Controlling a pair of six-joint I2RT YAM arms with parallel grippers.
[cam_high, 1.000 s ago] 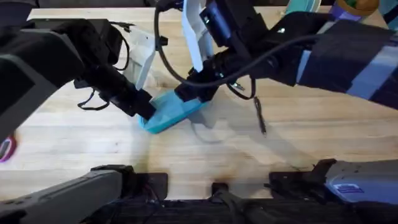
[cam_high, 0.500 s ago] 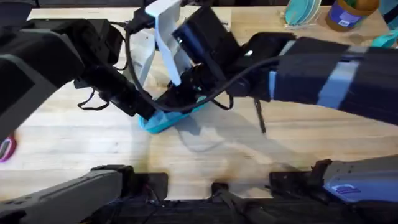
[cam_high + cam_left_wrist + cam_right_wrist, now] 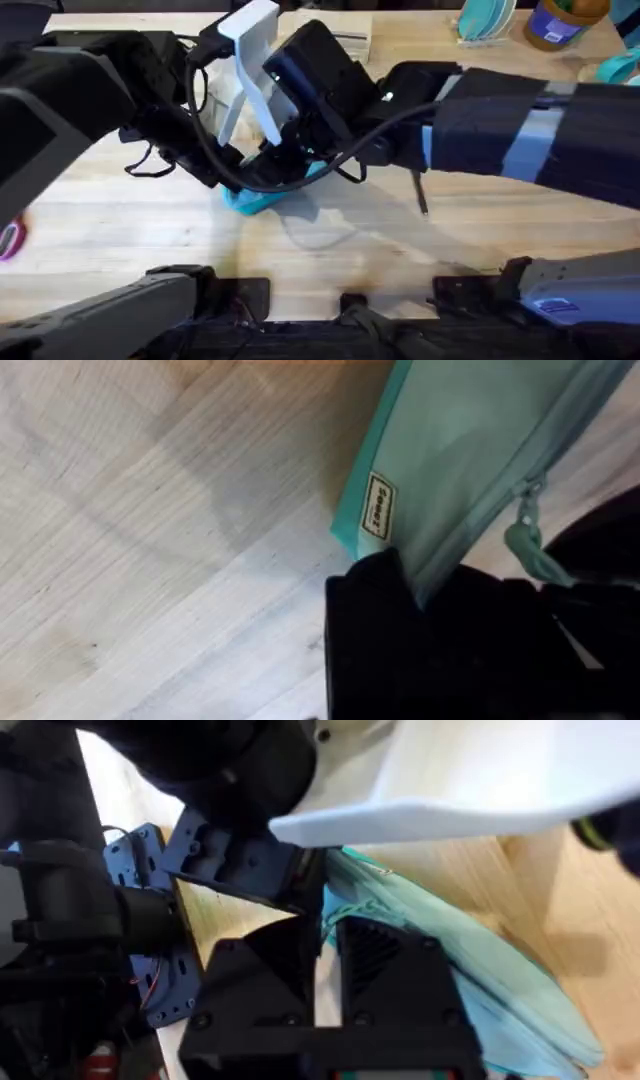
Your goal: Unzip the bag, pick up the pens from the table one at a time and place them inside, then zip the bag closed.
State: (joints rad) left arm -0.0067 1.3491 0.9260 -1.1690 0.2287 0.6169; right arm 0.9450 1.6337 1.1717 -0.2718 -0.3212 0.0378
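The teal bag (image 3: 252,200) lies on the table (image 3: 120,230), mostly covered by both arms. My left gripper (image 3: 226,176) is shut on the bag's left end, where a small label (image 3: 378,505) shows beside the black finger (image 3: 385,595). My right gripper (image 3: 283,163) reaches across from the right and sits over the bag (image 3: 455,955). Its fingers are closed to a narrow gap on the teal zipper pull (image 3: 528,545), which lies close to my left gripper. One dark pen (image 3: 419,192) rests on the wood to the right of the bag.
A pink object (image 3: 8,240) sits at the table's left edge. A teal item (image 3: 486,20) and a jar (image 3: 556,20) stand at the far right corner. Bare wood stretches in front of the bag.
My right gripper has slid leftward along the bag toward my left gripper and now covers more of it. The left gripper and the pen have stayed put.
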